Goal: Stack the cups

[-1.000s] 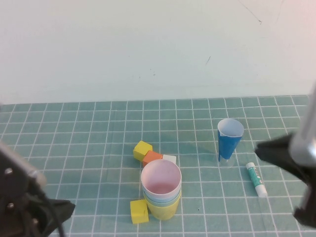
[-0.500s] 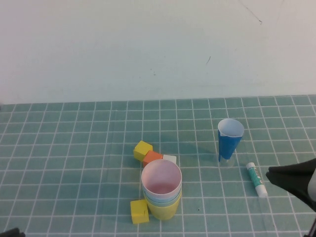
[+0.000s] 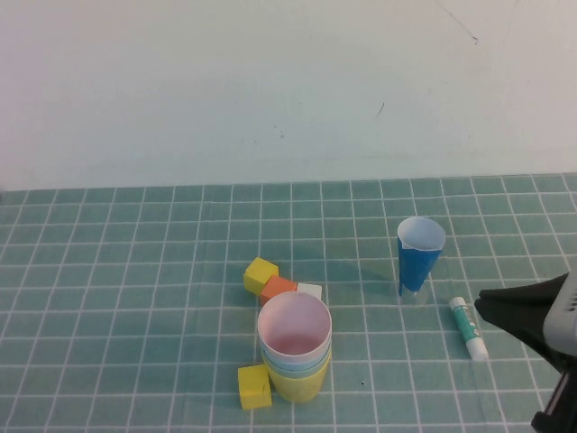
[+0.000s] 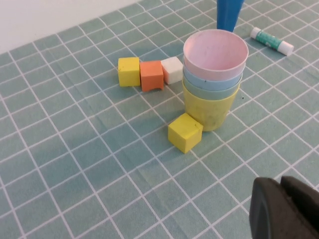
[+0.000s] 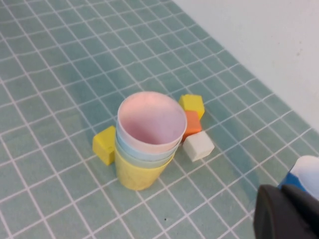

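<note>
Below, the counter (image 3: 126, 271) was covered by a teal grid mat and met a pale wall at the back. The four cups sat nested in one upright stack (image 3: 295, 347) near the front middle: the yellow cup (image 3: 297, 383) at the bottom, the pale green cup (image 4: 212, 93) and the light blue cup (image 4: 212, 80) showing only as rims above it, and the pink cup (image 3: 294, 327) on top. The right gripper (image 3: 523, 316) hung at the right edge of the high view, dark and pointing toward the stack, well apart from it; its jaws were shut. The left gripper (image 4: 286, 209) showed only as a dark corner in its own wrist view, its jaws likewise shut. A dark blue cup (image 3: 420, 255) stood upright to the right, behind the stack. Just beside it lay a glue stick (image 3: 469, 328). A yellow block (image 3: 254, 386) touched the stack's base at the left. Behind the stack lay a row of a second yellow block (image 3: 261, 274), an orange block (image 3: 278, 289) and a white block (image 3: 309, 291).
</note>
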Controlling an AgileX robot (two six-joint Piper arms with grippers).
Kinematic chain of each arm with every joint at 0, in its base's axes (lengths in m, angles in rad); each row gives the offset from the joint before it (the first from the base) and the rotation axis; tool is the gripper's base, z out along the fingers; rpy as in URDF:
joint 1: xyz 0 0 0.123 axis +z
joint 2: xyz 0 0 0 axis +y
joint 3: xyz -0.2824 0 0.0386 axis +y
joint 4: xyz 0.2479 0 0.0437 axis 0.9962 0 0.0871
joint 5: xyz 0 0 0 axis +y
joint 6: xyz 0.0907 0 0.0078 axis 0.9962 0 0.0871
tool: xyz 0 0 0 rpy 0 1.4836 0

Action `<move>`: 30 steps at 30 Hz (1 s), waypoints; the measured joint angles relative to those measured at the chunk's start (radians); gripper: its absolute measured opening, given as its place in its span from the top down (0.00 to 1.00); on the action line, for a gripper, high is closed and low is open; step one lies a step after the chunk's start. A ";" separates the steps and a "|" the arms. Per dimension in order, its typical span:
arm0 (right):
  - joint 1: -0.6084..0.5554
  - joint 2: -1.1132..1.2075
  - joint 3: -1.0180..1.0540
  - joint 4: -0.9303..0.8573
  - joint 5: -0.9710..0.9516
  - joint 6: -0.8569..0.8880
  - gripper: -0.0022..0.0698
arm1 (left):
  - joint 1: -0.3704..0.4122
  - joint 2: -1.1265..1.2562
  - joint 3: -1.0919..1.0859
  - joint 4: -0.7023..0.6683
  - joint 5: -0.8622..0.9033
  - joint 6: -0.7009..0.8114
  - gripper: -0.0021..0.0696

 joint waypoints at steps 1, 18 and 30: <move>0.000 0.006 0.000 0.000 0.004 0.000 0.97 | 0.000 0.000 0.000 0.000 0.000 0.000 0.97; -0.011 0.219 0.000 -0.057 0.004 -0.001 0.97 | 0.000 0.000 0.000 0.000 0.000 -0.004 0.97; -0.017 -0.027 0.000 -0.193 -0.029 -0.001 0.97 | 0.000 0.000 0.001 0.000 0.000 -0.006 0.97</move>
